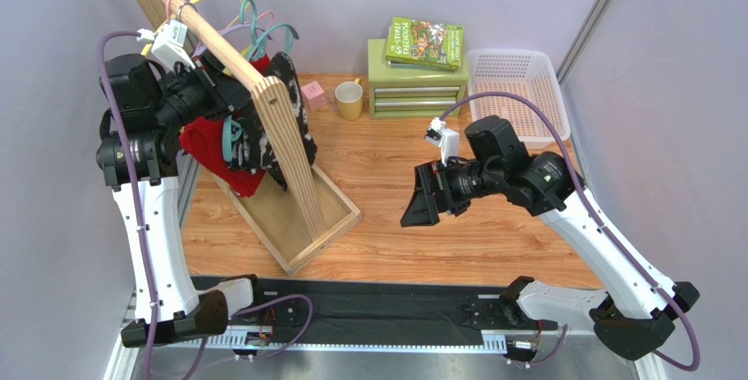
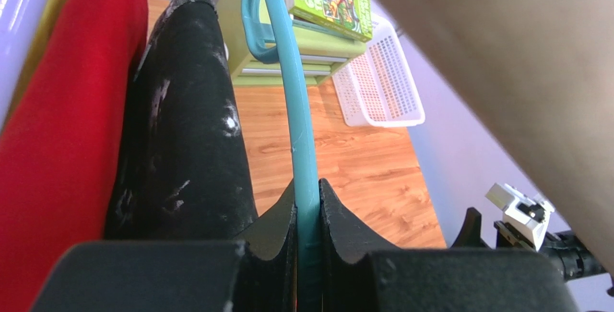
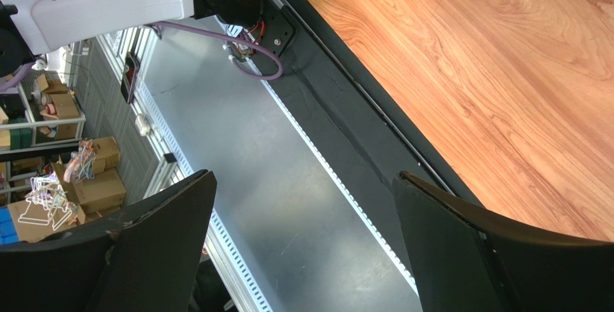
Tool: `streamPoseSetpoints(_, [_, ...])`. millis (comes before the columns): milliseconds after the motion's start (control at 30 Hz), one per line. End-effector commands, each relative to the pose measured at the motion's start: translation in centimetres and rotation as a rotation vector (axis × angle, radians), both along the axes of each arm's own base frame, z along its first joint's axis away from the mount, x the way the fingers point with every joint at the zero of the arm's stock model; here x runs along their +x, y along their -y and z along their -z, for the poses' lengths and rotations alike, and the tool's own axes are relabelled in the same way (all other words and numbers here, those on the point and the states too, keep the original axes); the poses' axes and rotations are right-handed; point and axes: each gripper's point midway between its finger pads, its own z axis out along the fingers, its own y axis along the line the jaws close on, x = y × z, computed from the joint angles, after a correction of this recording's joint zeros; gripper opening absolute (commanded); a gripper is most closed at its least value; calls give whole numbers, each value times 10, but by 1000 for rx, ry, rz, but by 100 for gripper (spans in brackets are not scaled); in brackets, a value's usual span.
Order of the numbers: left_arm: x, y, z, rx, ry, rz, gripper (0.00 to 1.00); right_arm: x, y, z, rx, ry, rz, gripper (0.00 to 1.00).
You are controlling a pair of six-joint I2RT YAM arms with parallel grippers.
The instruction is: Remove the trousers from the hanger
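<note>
Trousers (image 2: 180, 125) hanging; left claw (image 2: 308, 186) pinches teal hanger (image 2: 299, 110), arm raised.

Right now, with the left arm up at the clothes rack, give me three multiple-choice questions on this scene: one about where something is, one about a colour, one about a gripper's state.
1. Where is the book relative to the green drawer unit? A on top; B underneath; C inside a drawer.
2. What colour is the hanger that the left gripper clamps? A yellow; B pink; C teal.
3. How is the right gripper? A shut tight; B open, holding nothing; C out of view.
Answers: 1 A, it lies on the unit's top; 2 C, a teal bar is pinched in it; 3 B, a wide gap with nothing in it.
</note>
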Motion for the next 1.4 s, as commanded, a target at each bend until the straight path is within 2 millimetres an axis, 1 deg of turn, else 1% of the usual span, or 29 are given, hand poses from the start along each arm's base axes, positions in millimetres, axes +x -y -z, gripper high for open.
streamPoseSetpoints(0, [-5,8,-39,-12,187,52,0,11,-6,-2,18,35,31,100])
streamPoseSetpoints(133, [-10,10,-26,-29,154,50,0,15,-8,0,12,33,34,100])
streamPoseSetpoints(167, [-12,10,-17,-38,135,45,0,17,-9,-1,11,40,33,100])
streamPoseSetpoints(233, [-12,11,-8,-53,116,43,0,19,-11,-1,8,40,33,100])
streamPoseSetpoints(267, [-15,12,0,-66,102,41,0,19,-11,-3,10,43,29,100])
streamPoseSetpoints(433, [-22,15,10,-87,103,51,0,24,-14,-2,5,42,26,100])
streamPoseSetpoints(533, [-25,18,20,-103,79,67,0,26,-16,-1,0,43,23,100])
streamPoseSetpoints(567, [-28,20,27,-114,63,74,0,28,-16,0,-3,45,25,100])
streamPoseSetpoints(633, [-27,22,32,-130,60,88,0,30,-17,-1,-5,50,25,100])
streamPoseSetpoints(667, [-27,25,40,-156,32,110,0,32,-18,-2,-4,57,26,100])
streamPoseSetpoints(733, [-25,28,40,-171,45,135,0,36,-20,-4,-3,62,28,100])
streamPoseSetpoints(767, [-23,29,45,-190,23,142,0,39,-21,-5,-3,65,33,100])
streamPoseSetpoints(867, [-18,30,50,-206,6,154,0,50,-26,-9,9,77,52,100])
streamPoseSetpoints(900, [-17,31,47,-214,20,164,0,55,-29,-14,21,90,60,100])
streamPoseSetpoints(933, [-16,32,45,-228,19,170,0,64,-31,-13,18,89,76,100])
streamPoseSetpoints(1000, [-12,36,40,-253,12,188,0,79,-38,-26,52,117,109,100])
streamPoseSetpoints(1033, [-11,38,38,-254,10,197,0,93,-41,-23,47,105,129,100])
streamPoseSetpoints(1067, [-11,38,32,-258,13,204,0,100,-45,-33,75,109,141,100])
streamPoseSetpoints(1100, [-11,39,29,-265,12,205,0,113,-47,-38,98,117,160,100])
streamPoseSetpoints(1133, [-11,40,27,-273,6,210,0,122,-53,-37,106,99,156,100])
streamPoseSetpoints(1167, [-14,41,20,-271,16,223,0,131,-56,-47,130,121,167,100])
streamPoseSetpoints(1200, [-16,42,20,-272,3,228,0,145,-59,-53,156,148,181,100])
streamPoseSetpoints(1233, [-18,42,18,-266,7,230,0,156,-65,-52,173,149,177,100])
streamPoseSetpoints(1267, [-20,43,16,-266,3,244,0,166,-69,-55,197,164,178,100])
streamPoseSetpoints(1300, [-22,44,17,-269,-8,247,0,185,-70,-70,257,197,201,100])
streamPoseSetpoints(1333, [-24,45,17,-272,-12,252,0,196,-77,-63,282,172,177,100])
streamPoseSetpoints(1367, [-26,46,20,-277,-25,261,0,210,-81,-73,332,215,176,100])
